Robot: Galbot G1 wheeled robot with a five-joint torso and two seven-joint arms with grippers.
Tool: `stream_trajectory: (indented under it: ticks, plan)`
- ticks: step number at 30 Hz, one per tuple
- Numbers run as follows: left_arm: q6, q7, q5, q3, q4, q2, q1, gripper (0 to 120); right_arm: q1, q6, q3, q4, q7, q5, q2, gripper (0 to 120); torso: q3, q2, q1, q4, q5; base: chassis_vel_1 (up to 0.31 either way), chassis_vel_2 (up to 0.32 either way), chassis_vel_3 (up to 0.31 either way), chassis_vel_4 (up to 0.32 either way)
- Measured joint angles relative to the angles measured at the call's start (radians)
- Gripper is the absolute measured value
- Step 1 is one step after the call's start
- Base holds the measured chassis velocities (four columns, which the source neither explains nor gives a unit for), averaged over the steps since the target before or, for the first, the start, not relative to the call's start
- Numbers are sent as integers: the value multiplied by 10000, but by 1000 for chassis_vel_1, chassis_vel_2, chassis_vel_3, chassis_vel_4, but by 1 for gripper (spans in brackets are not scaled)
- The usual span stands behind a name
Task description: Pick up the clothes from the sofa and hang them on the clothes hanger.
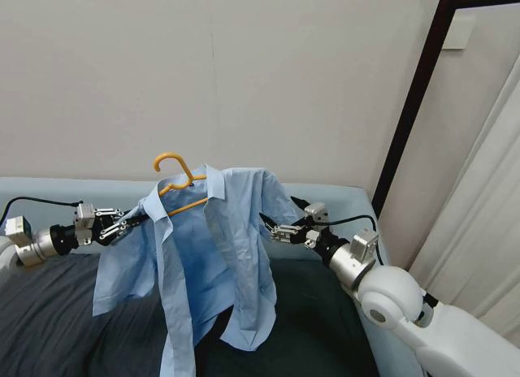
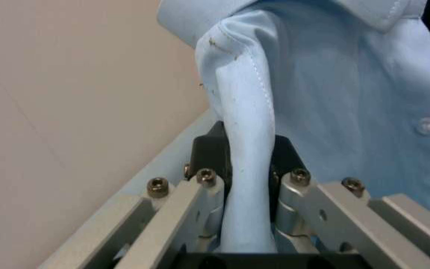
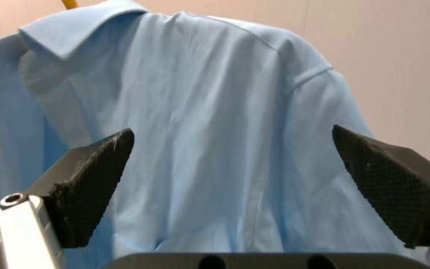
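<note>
Mid-hang: holding light blue shirt, draped on yellow hanger, above the sofa. Clamping a shirt fold in left gripper fingers. Hovering right gripper, fingers spread open, beside the far shoulder. Next probably needs seating that shoulder squarely, no tugging.

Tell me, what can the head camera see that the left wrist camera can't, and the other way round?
Head view: the yellow hanger inside the collar, the open right gripper beside the shirt, the dark sofa below. Left wrist view: close up, a fold of cloth pinched between the fingers, plus a button. Both: the shirt, the left gripper shut on it, the pale wall.
</note>
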State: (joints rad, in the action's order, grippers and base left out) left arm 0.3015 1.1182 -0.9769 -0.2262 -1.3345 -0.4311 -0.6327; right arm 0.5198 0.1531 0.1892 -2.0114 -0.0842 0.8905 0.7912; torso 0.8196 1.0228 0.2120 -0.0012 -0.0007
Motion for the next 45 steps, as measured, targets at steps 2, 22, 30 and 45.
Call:
stream_trajectory:
  ticks: [2,22,30,45]
  plan:
    - [-48,115,-40,172,36,63,242,7,-204,-33,0,157,127,-5,11,100,0,0,0,0,0,0,0,0,0]
    - [-117,1753,1031,3373,1520,-349,4383,7,-4116,1748,1743,2452,3234,1404,-545,100,1,-1,1,2,-1,0,0,0,0]
    - [48,1865,1266,3420,1545,-534,4210,7,-5010,1974,2787,3412,4854,837,-195,100,2,-1,1,2,-1,0,0,0,0]
    - [148,2048,1426,3526,1455,-570,4378,7,-5557,2016,3698,3807,6465,-171,58,57,0,-1,1,0,-1,0,0,0,0]
